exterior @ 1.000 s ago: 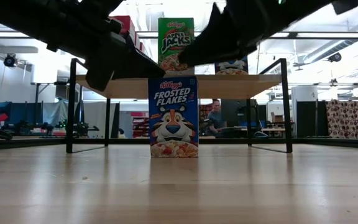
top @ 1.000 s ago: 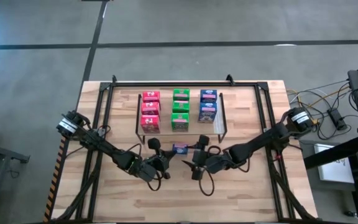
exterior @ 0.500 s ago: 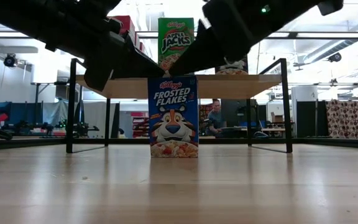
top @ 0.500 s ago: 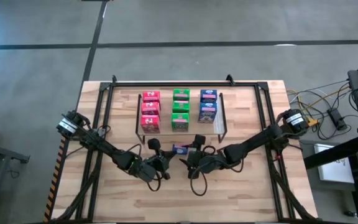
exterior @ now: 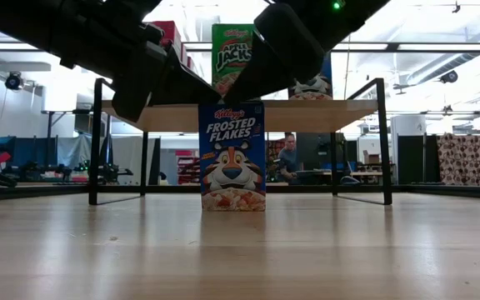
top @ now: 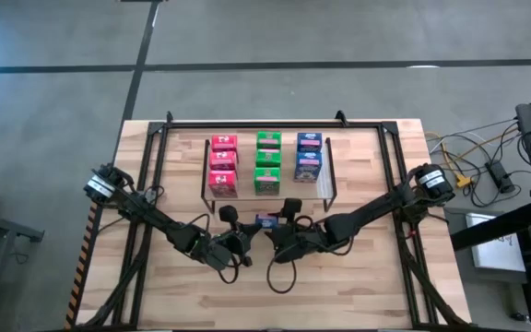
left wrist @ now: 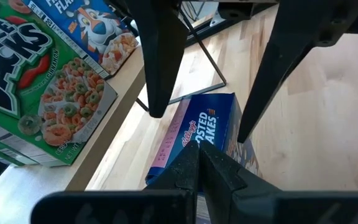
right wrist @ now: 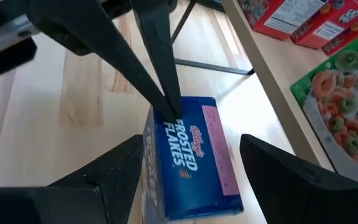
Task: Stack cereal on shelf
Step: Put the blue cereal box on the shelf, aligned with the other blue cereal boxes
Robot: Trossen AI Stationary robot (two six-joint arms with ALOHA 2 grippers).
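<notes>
Standing upright at the centre of the low view, a blue Frosted Flakes box rests on the wooden surface just in front of the shelf, and you have both arms converging on it from above. In the overhead frame the box sits just below centre, between your left hand and your right hand. Your right hand is spread: its wrist view shows its two dark fingers wide apart on either side of the box, and no contact can be made out. Your left hand is pressed together; its wrist view shows the fingertips meeting in a point over the box, with nothing between them. On the shelf, across the upper middle of the overhead frame, you see three columns: red boxes on the left, green boxes in the middle, and blue boxes on the right. From the low view, a green Apple Jacks box stands on the shelf's top board directly above the blue box. A person is in the room far behind, right of the box.
</notes>
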